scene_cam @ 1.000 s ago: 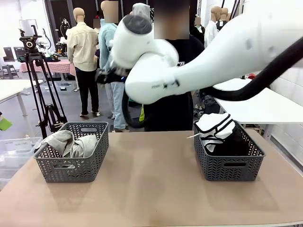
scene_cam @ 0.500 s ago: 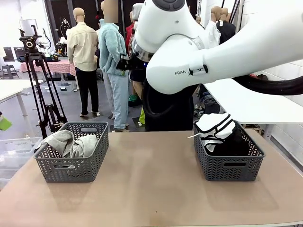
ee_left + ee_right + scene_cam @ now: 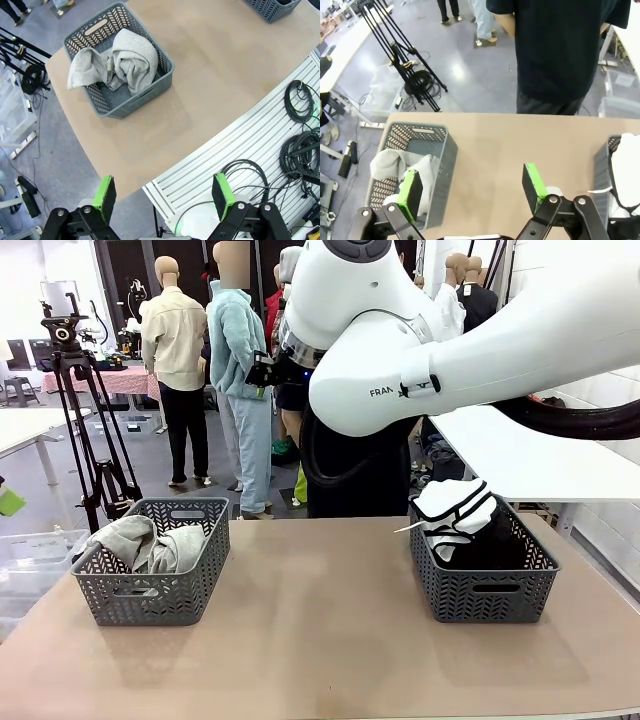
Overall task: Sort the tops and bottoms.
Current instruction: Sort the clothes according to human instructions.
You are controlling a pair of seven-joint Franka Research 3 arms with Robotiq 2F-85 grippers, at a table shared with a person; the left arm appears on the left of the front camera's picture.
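On the tan table (image 3: 320, 640) stand two grey baskets. The left basket (image 3: 150, 590) holds crumpled grey garments (image 3: 140, 543). White and black garments (image 3: 455, 515) lie in the right basket (image 3: 485, 590). My left gripper (image 3: 163, 195) is open and empty, high above the table's near left corner, looking down on the left basket (image 3: 95, 30) and its grey garments (image 3: 125, 62). Also open and empty, my right gripper (image 3: 471, 187) hangs high over the table's middle, between the left basket (image 3: 445, 150) and the right basket (image 3: 600, 170). The right arm (image 3: 420, 350) crosses the top of the front view.
A person in a black top (image 3: 560, 50) (image 3: 360, 475) stands at the table's far edge, seen in the front view behind the arm. A tripod (image 3: 85, 420) stands on the floor at the left. A white table (image 3: 540, 465) is at the right. Cables (image 3: 300, 100) lie beside the near edge.
The right arm swung upward in the front view, then held still over the last half second. Baskets and garments have not moved.
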